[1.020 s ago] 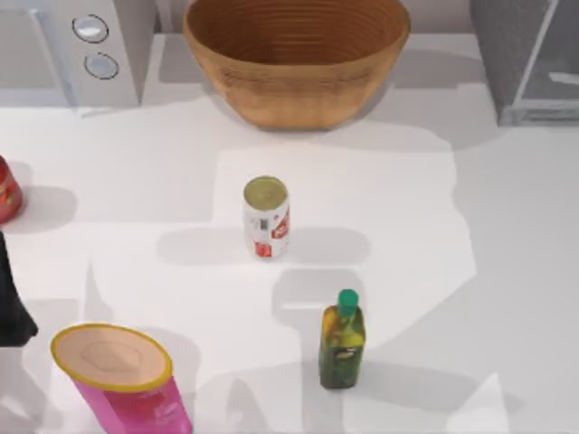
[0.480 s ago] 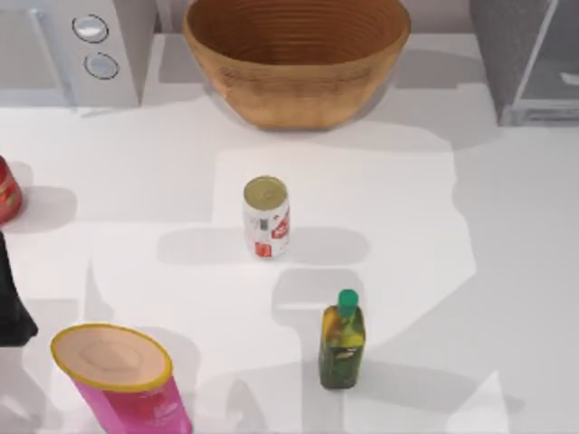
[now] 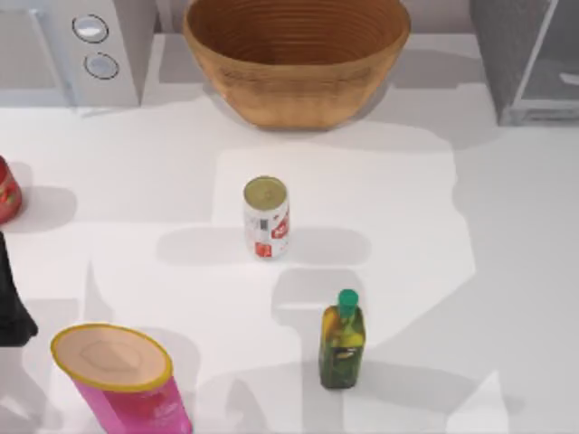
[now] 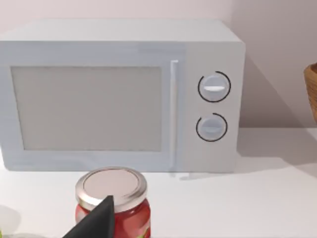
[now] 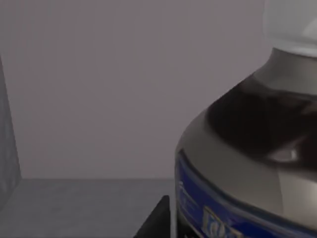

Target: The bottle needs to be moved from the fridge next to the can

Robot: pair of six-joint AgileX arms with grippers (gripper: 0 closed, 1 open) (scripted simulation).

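1. Progress is at an early stage: the bottle point(image 5: 247, 148) is close before the right wrist camera, inside the grey walls of the fridge point(image 3: 525, 59) at the table's far right corner.
2. The can point(image 3: 266, 217) stands alone near the middle of the table point(image 3: 507, 271); the place beside it is not yet taken.
3. A dark fingertip point(image 5: 156, 220) is just beside the bottle's label; whether the right gripper pinches it, I cannot tell.
4. The left arm point(image 3: 11, 303) is parked at the left edge, and its gripper's state I cannot tell.
5. What is left: to lift out, carry and set down.
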